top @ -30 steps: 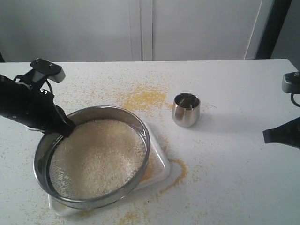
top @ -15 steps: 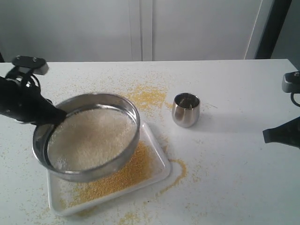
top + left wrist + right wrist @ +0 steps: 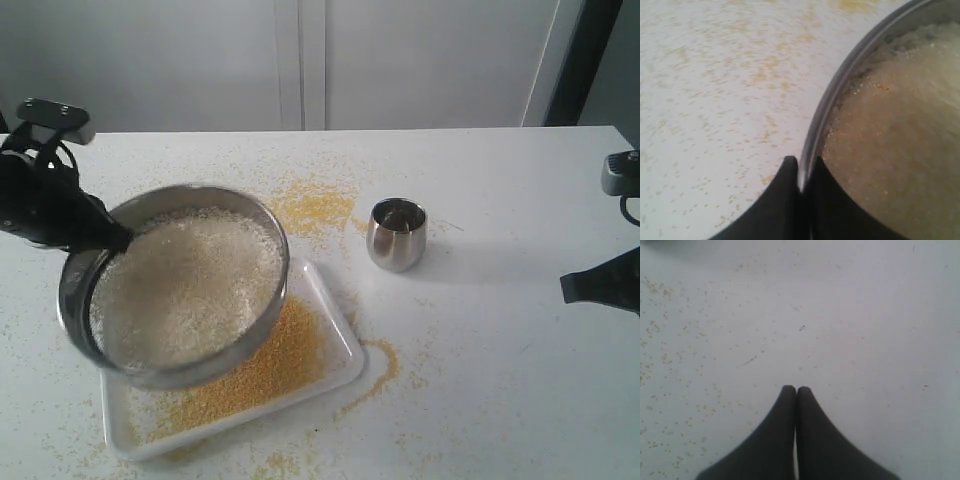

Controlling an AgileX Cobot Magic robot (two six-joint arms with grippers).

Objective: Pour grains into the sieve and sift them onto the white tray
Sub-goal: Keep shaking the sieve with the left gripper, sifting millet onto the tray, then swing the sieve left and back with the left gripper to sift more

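Left fingers are pinched narrow on the steel rim of the sieve, holding it tilted over the left end of the white tray, with pale grains covering its mesh. Fine yellow grains lie across the tray and scattered on the counter around it. Right fingers are pressed together on nothing above the counter, well apart from the steel cup.

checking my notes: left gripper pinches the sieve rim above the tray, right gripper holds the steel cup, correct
Not quite. The right gripper holds nothing: the right wrist view shows it shut over the table, and the steel cup stands alone.
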